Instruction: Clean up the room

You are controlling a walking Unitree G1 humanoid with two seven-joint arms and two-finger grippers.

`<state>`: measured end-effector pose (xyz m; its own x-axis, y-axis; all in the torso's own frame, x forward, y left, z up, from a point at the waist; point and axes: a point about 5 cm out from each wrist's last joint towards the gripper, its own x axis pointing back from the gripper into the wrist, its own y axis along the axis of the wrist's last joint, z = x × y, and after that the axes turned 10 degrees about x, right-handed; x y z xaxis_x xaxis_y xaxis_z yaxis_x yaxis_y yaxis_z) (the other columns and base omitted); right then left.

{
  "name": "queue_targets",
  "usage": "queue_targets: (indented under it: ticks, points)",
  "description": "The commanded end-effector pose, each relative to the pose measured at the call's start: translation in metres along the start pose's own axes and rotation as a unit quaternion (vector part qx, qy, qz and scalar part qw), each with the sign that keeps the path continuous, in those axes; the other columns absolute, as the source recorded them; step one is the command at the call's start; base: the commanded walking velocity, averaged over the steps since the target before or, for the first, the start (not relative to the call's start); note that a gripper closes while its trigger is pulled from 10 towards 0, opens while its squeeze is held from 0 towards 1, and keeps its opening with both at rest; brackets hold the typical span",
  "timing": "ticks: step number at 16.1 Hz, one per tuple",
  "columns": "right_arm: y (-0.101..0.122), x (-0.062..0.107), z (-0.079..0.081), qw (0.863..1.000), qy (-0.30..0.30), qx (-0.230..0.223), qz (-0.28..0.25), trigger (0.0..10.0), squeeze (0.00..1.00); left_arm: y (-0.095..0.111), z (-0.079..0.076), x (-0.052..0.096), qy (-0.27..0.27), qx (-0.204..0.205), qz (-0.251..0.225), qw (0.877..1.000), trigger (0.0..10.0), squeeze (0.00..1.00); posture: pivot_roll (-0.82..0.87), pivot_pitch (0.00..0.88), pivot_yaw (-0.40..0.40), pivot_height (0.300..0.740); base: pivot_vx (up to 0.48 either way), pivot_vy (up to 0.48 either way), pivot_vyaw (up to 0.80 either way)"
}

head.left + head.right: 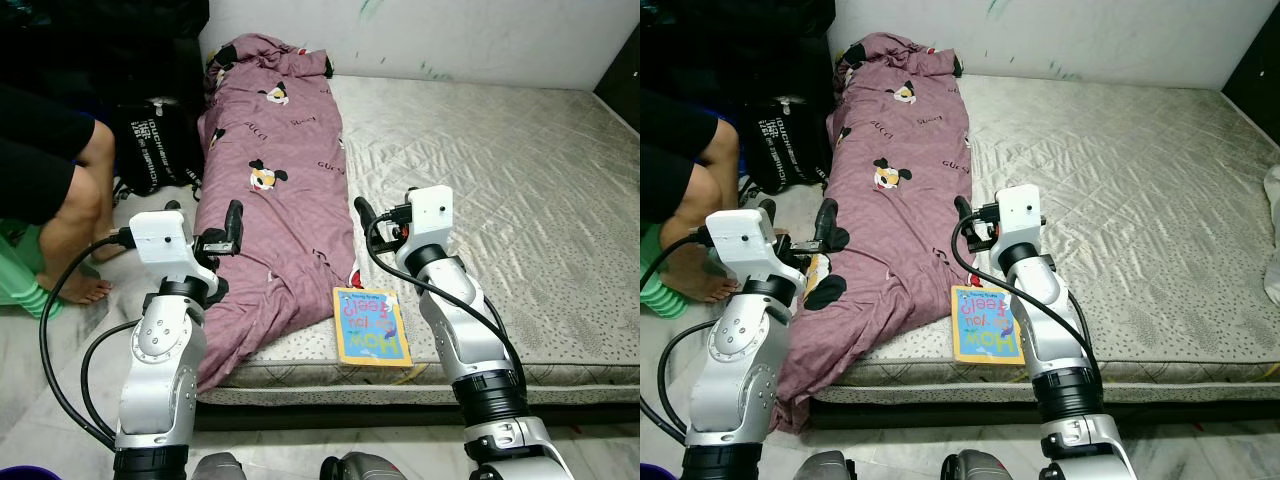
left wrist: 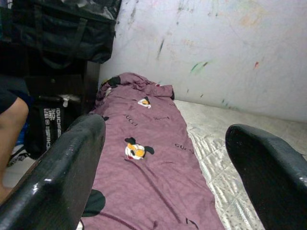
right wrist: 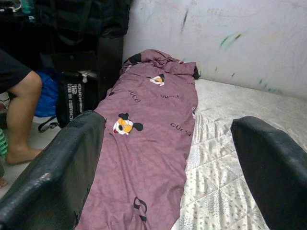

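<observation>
A bare mattress (image 1: 520,180) lay on the floor against a scuffed white wall. Along its left side, from about 7 o'clock up to 11 o'clock, stretched a mauve blanket (image 1: 270,200) printed with cartoon dogs, its near end spilling over the mattress edge toward the floor. Just beside that blanket, at the near edge around 6 o'clock, lay a yellow-and-blue children's book (image 1: 371,326), flat and face up.

The left gripper (image 1: 233,225) hung above the blanket's lower part, its fingers (image 2: 62,167) spread wide with nothing between them. The right gripper (image 1: 365,212) hovered over the blanket's right edge, above the book, likewise wide open and empty (the wrist view made this plain).

At 9 o'clock a person's bare leg (image 1: 75,215) stood on the floor, a black bag (image 1: 155,145) behind it.
</observation>
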<state>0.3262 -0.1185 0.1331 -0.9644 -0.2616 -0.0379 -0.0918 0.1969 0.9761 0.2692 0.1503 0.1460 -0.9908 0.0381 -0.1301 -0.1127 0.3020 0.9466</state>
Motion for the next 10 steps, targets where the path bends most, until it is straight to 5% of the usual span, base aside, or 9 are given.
queue_targets:
  ticks: [1,6,10]
  points:
    - [0.0045,-0.0013,-0.0023,1.0,-0.001,0.006,-0.009,10.0,0.0,-0.0006,-0.0019,-0.0015,-0.007,0.003,0.005,1.0,10.0,0.0,0.09,0.0,-0.066,0.74,0.0,0.48,0.0]
    - [0.0031,0.0,-0.003,1.0,-0.002,0.007,-0.006,10.0,0.0,-0.0007,-0.0011,-0.0017,0.0,0.012,0.003,1.0,10.0,0.0,0.08,0.0,-0.066,0.74,0.0,0.48,0.0]
    - [0.0038,-0.001,-0.0028,1.0,0.0,0.007,-0.007,10.0,0.0,-0.0006,-0.0027,-0.0018,-0.001,0.01,0.001,1.0,10.0,0.0,0.08,0.0,-0.07,0.74,0.0,0.0,0.0]
